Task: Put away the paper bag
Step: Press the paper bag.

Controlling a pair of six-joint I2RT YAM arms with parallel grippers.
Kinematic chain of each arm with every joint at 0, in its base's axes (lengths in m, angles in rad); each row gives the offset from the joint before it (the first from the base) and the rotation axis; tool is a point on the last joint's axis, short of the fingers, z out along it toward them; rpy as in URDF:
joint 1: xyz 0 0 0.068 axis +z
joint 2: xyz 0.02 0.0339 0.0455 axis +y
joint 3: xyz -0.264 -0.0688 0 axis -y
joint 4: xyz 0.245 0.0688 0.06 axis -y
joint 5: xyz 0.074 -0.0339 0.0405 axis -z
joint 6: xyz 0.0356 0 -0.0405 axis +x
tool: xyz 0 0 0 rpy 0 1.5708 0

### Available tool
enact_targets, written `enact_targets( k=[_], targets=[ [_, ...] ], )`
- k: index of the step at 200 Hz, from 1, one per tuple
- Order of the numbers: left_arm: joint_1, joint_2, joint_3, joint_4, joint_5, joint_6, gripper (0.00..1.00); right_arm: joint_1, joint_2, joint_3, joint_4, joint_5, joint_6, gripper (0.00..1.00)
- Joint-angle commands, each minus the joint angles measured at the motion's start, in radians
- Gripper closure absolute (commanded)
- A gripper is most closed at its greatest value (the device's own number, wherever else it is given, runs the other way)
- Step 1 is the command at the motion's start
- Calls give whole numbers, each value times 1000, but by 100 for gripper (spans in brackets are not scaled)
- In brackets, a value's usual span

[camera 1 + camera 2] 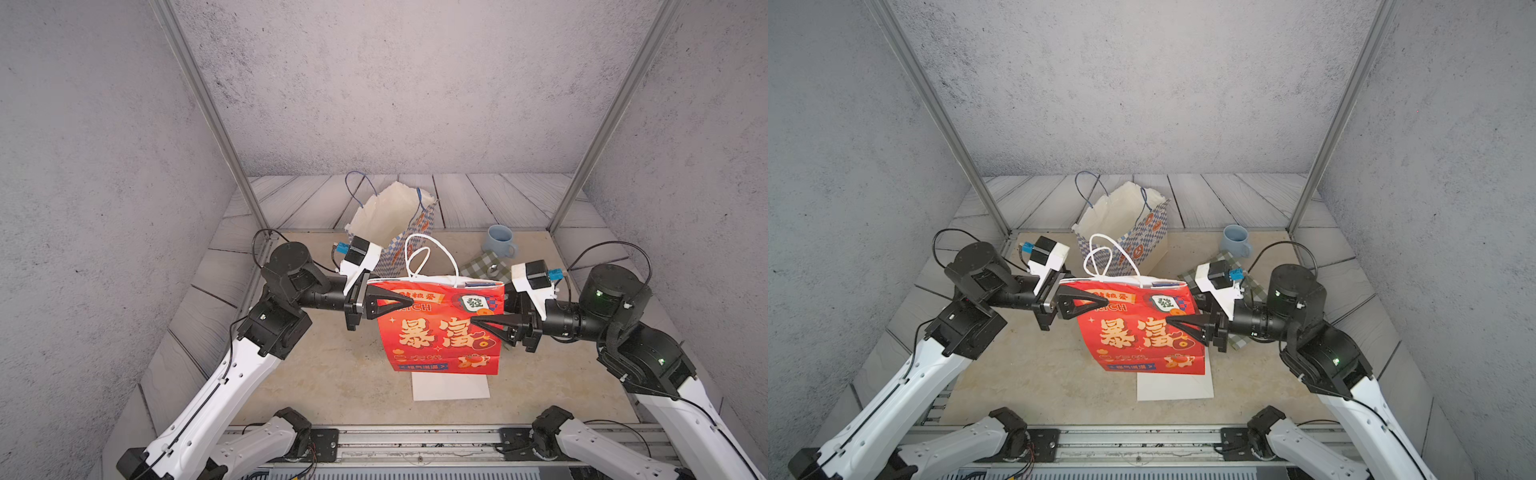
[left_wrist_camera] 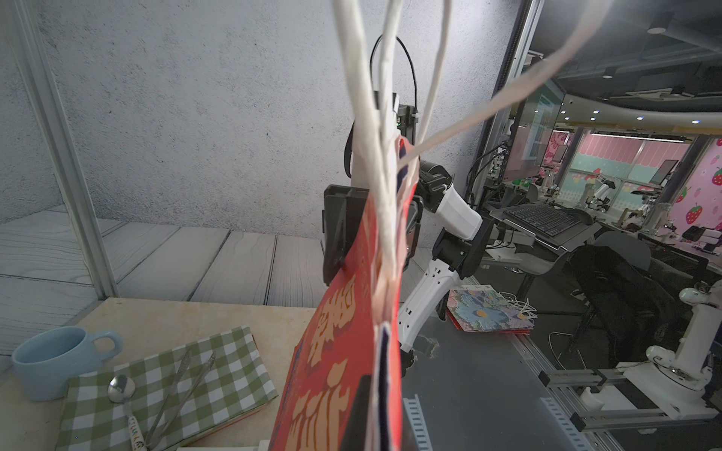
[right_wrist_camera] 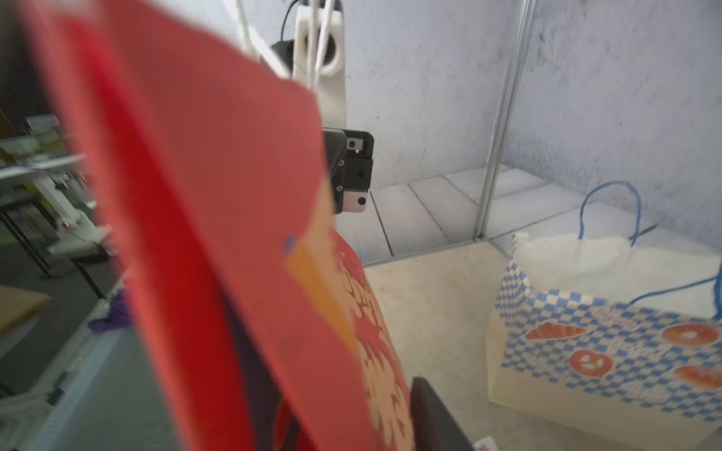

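The red paper bag (image 1: pixel 440 332) (image 1: pixel 1142 332) with gold characters hangs flat and upright above the table, its white cord handles (image 1: pixel 419 257) standing up. My left gripper (image 1: pixel 409 305) (image 1: pixel 1106 305) is shut on the bag's top left corner. In the left wrist view the bag (image 2: pixel 336 371) runs between the jaws of that gripper (image 2: pixel 375 421). My right gripper (image 1: pixel 473 320) (image 1: pixel 1169 320) reaches across the bag's right edge, one finger in front and the other hidden behind. In the right wrist view the near finger (image 3: pixel 429 410) stands slightly off the bag's face (image 3: pixel 234 234).
An open blue-checked paper bag (image 1: pixel 395 224) (image 3: pixel 605 332) stands behind. At the back right are a blue mug (image 1: pixel 500 241) (image 2: pixel 54 359) and a green checked cloth (image 2: pixel 168 382) holding a spoon (image 2: pixel 121 390). A white sheet (image 1: pixel 451 386) lies under the red bag.
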Motion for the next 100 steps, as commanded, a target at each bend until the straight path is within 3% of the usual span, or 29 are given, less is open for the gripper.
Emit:
enact_targets(
  k=[1,25,34,45,62,100],
  targets=[
    [-6,-6,18,60,11,-18,100,1,-14,4,8,-24,-2,62],
    [-6,-12,18,60,2,-16,100,1,-19,7,5,-18,4,68],
    [-7,-12,18,59,-1,-16,100,2,-23,11,-3,-9,3,60],
    [-6,-15,18,60,-4,-16,100,1,-34,11,-21,17,-5,42],
    [-6,-18,19,64,-3,-23,100,2,-57,2,-59,52,-44,30],
    [-6,-18,24,111,11,-67,100,1,-55,-3,-170,83,-144,28]
  ],
)
